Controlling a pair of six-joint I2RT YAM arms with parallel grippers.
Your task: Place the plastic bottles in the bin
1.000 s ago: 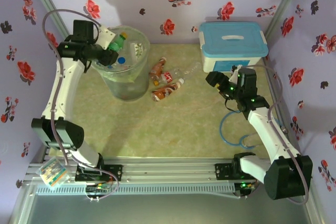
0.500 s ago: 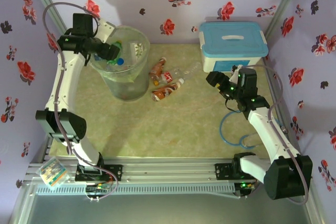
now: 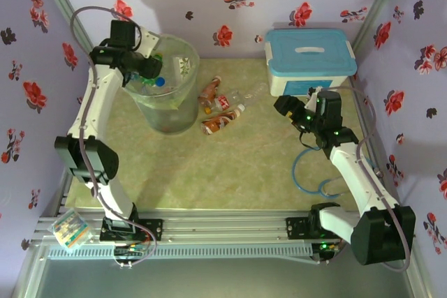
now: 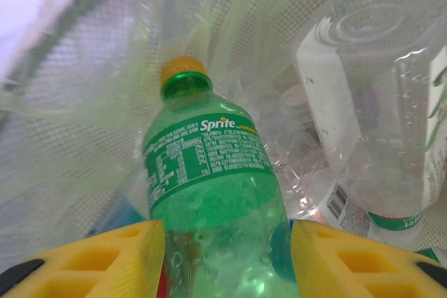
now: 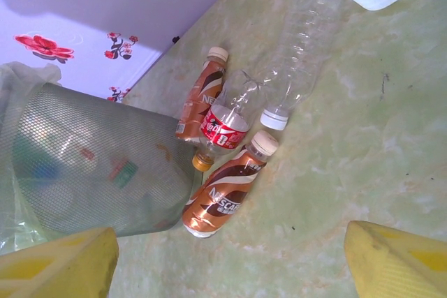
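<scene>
I read the left pincer [image 4: 227, 259] as pinching the green bottle [image 4: 209, 165] cap-first inside the bin [image 3: 176, 113], presumably to drop it, while the right pincer [image 3: 283, 107] waits spread, facing four bottles [image 5: 225, 199] beside the bin.

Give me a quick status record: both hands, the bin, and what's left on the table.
left hand: at the bin's mouth, green Sprite bottle between its fingers; grip unclear
right hand: open, empty, facing the loose bottles
bin: upright, bag-lined, holds a large clear bottle among others
loose: four lying on the table beside the bin: Nescafe bottle, second brown bottle, red-labelled bottle, unlabelled clear bottle
other: white box, blue lid, far right
</scene>
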